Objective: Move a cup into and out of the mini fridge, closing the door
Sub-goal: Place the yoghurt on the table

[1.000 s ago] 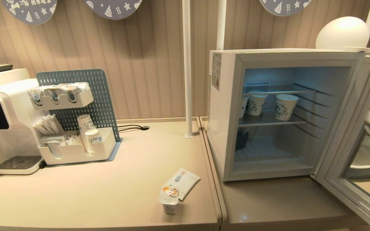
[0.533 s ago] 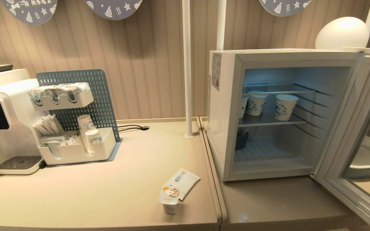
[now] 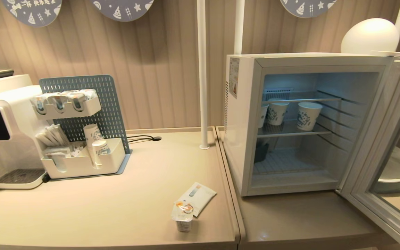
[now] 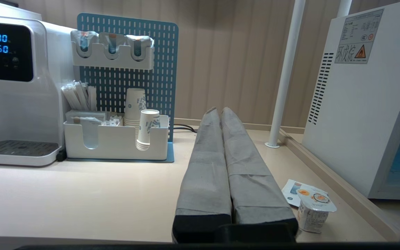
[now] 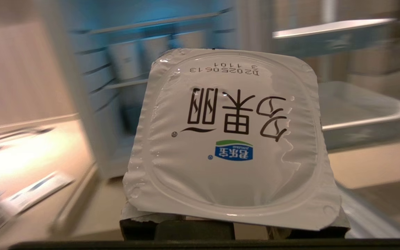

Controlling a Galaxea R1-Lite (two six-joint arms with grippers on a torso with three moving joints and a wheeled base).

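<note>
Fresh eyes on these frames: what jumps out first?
The mini fridge on the right of the counter, its door swung wide open and paper cups on the lit middle shelf. In the right wrist view a foil-lidded yogurt cup fills the frame, held in the right gripper. Another yogurt cup stands near the counter's front edge.

Warm even room light; mini fridge interior glows blue; right wrist background motion-blurred.

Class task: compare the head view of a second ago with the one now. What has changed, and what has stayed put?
The blurred white shape seen through the open door at the right edge is gone. The mini fridge, its paper cups and the counter's yogurt cup are unchanged.
</note>
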